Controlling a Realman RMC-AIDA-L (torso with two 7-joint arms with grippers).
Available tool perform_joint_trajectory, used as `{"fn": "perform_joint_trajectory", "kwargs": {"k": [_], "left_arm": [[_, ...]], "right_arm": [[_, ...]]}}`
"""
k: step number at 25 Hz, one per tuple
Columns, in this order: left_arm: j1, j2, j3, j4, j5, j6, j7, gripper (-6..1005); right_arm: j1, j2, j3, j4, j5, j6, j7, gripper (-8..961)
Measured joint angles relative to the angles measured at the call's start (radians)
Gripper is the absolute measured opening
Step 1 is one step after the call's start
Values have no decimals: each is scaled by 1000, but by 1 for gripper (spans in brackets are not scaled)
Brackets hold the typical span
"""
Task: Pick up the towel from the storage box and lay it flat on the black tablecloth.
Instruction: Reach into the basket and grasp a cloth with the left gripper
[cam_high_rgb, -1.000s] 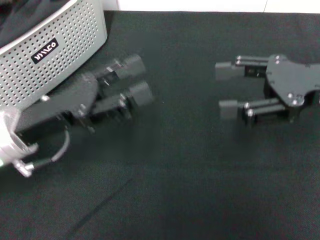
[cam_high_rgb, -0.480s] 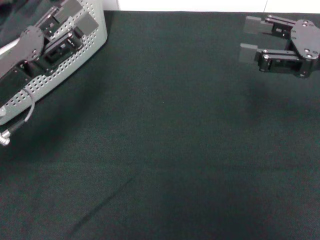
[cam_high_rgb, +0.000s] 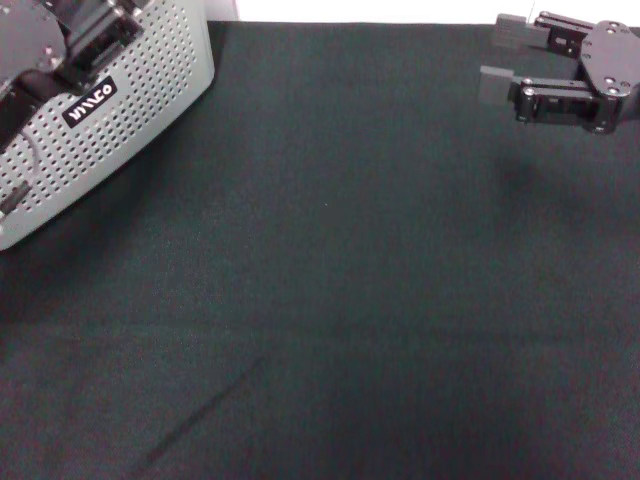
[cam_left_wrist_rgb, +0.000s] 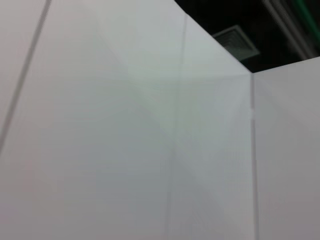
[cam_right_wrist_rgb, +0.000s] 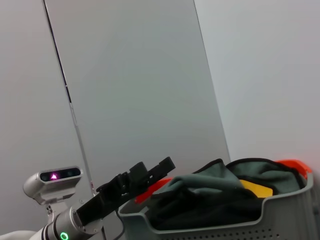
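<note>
The black tablecloth (cam_high_rgb: 330, 300) lies bare in front, awaiting the spread. Farther back, the right gripper (cam_high_rgb: 492, 68) hovers aside, fingers apart, empty. The left gripper (cam_right_wrist_rgb: 150, 172), open and empty, poises over the storage box (cam_high_rgb: 130, 90) holding the bunched towel (cam_right_wrist_rgb: 257, 189).

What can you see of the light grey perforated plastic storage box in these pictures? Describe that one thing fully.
The light grey plastic storage box sits at the far left corner of the black tablecloth, turned at an angle to the cloth's edges. Its walls carry rows of small round holes, and one wall bears a black rectangular label with white letters. The right wrist view shows it heaped above the rim with crumpled cloth, dark grey with orange and yellow patches. The left claw hangs over its near rim; whether they touch is unclear.
</note>
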Motion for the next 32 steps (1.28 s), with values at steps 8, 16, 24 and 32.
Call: {"fn": "perform_joint_trajectory", "kwargs": {"k": [8, 16, 24, 32], "left_arm": [[9, -3, 0, -10, -113, -82, 88, 873], [63, 4, -5, 2, -241, -115, -28, 837], [102, 6, -8, 47, -243, -118, -294, 678], [158, 7, -8, 130, -239, -135, -555, 667]], "right_arm": [[11, -3, 0, 6, -1, -20, -1, 858], [6, -5, 0, 8, -2, -36, -12, 858], [12, -16, -4, 29, -14, -35, -14, 858], [8, -14, -9, 33, -16, -28, -14, 857]]}}
